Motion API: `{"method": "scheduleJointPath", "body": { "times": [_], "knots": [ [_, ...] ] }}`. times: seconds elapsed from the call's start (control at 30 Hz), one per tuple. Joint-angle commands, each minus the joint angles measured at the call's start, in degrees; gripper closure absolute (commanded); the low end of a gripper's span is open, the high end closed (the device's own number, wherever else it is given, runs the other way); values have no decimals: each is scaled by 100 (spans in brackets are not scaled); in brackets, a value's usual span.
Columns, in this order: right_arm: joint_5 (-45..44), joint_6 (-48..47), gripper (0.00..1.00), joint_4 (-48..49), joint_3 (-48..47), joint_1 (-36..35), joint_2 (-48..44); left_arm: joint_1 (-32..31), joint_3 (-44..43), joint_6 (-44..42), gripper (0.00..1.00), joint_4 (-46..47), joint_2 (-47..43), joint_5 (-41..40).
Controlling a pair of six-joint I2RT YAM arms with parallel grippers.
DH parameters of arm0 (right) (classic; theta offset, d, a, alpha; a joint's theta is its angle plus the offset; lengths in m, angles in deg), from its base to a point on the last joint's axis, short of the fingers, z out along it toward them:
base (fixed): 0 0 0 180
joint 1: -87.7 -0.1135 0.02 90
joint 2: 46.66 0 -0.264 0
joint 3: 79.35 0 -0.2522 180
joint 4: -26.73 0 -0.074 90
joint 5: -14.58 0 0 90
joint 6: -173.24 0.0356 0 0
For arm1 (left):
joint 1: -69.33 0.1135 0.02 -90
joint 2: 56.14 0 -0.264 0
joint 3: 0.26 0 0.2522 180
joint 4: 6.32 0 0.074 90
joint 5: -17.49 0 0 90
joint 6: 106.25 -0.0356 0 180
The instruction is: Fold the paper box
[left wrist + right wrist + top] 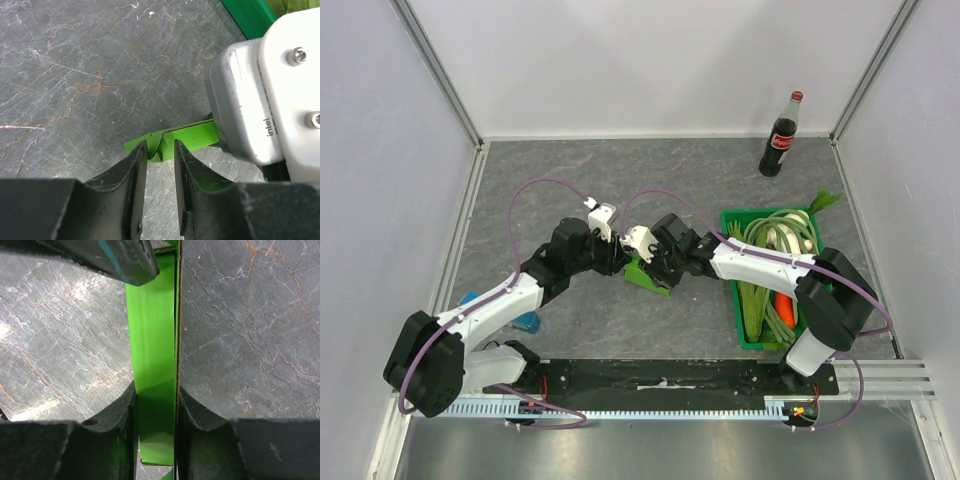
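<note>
The paper box [648, 275] is a small lime-green card piece lying mid-table between both arms. My right gripper [667, 262] comes from the right and is shut on it. In the right wrist view its jaws press both sides of the long green strip [152, 330], gripper [155, 390]. My left gripper [620, 262] comes from the left. Its fingertips [140, 150] stand over the creased end flaps of the box [195, 135], with a gap between the jaws through which the table shows, gripper [160, 146]. The right wrist's white housing [270, 100] looms just behind the box.
A dark-green crate [760, 345] of vegetables stands right of the box, and its edge [250, 17] shows in the left wrist view. A cola bottle [780, 140] stands at the back right. A small blue block [525, 321] lies beside the left arm.
</note>
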State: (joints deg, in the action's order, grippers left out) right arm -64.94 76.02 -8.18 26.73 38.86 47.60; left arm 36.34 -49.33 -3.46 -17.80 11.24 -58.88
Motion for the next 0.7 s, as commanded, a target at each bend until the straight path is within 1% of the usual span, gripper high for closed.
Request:
{"method": "scheduleJointPath", "body": {
  "times": [0.0, 0.03, 0.07, 0.1, 0.13, 0.23, 0.3, 0.37, 0.5, 0.67],
  "knots": [
    [173, 81, 74, -188, -13, 15, 57, -58, -266, -207, 66, 123, 30, -176],
    [191, 81, 74, -188, -22, 6, 58, -58, -266, -199, 68, 123, 39, -168],
    [183, 81, 74, -188, -22, 6, 75, -58, -275, -190, 72, 123, 48, -176],
    [182, 81, 74, -188, -22, 15, 75, -58, -283, -164, 73, 132, 48, -202],
    [200, 89, 74, -179, -31, 15, 93, -58, -292, -146, 74, 141, 56, -203],
    [200, 90, 75, -188, -40, 6, 101, -84, -371, -102, 68, 141, 92, -255],
    [191, 98, 75, -206, -40, 15, 84, -102, -406, -111, 72, 132, 127, -247],
    [182, 98, 75, -206, -40, 15, 66, -120, -407, -137, 78, 123, 144, -212],
    [191, 98, 75, -197, -40, 15, 84, -163, -424, -155, 79, 53, 197, -211],
    [200, 116, 75, -206, -40, 15, 93, -207, -442, -199, 84, 0, 215, -290]
  ]
}}
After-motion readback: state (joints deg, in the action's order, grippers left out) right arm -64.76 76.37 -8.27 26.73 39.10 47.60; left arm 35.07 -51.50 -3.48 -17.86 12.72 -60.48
